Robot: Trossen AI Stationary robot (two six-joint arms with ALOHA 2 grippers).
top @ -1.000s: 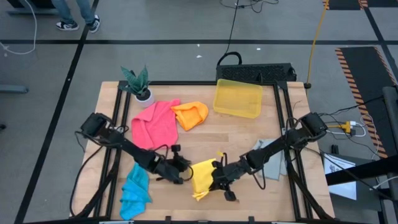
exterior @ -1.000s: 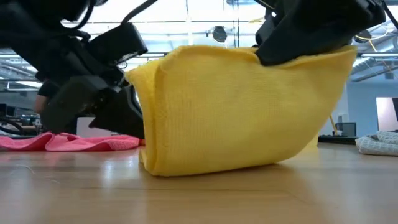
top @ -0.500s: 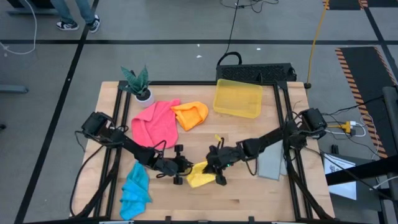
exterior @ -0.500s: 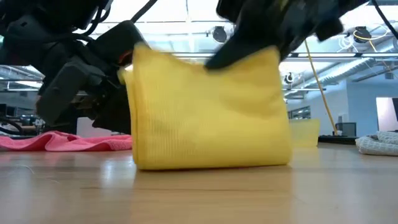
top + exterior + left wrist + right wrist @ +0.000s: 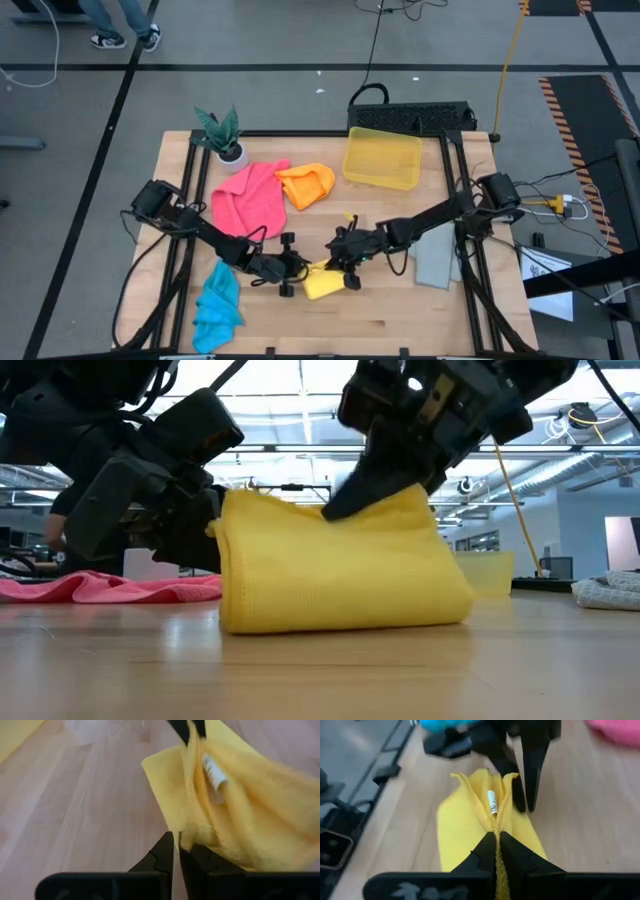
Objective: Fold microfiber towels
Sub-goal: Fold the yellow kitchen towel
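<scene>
Both arms stretched low and inward, meeting at the table's front middle, left gripper (image 5: 297,275) empty and right gripper (image 5: 345,262) pinching an edge of the doubled-over yellow towel (image 5: 322,282) resting on the wood.

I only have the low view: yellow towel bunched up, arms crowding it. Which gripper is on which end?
Observer: From above, the left gripper is at the end of the yellow towel nearer the blue towel; the right gripper is at the other end.
Operator: Is each one actually pinching cloth?
Observer: No. Only the right wrist view shows its fingers shut on a yellow edge.
Operator: Anything lying close by?
Observer: Yes, the blue towel. The pink towel and orange towel lie apart, toward the plant.
</scene>
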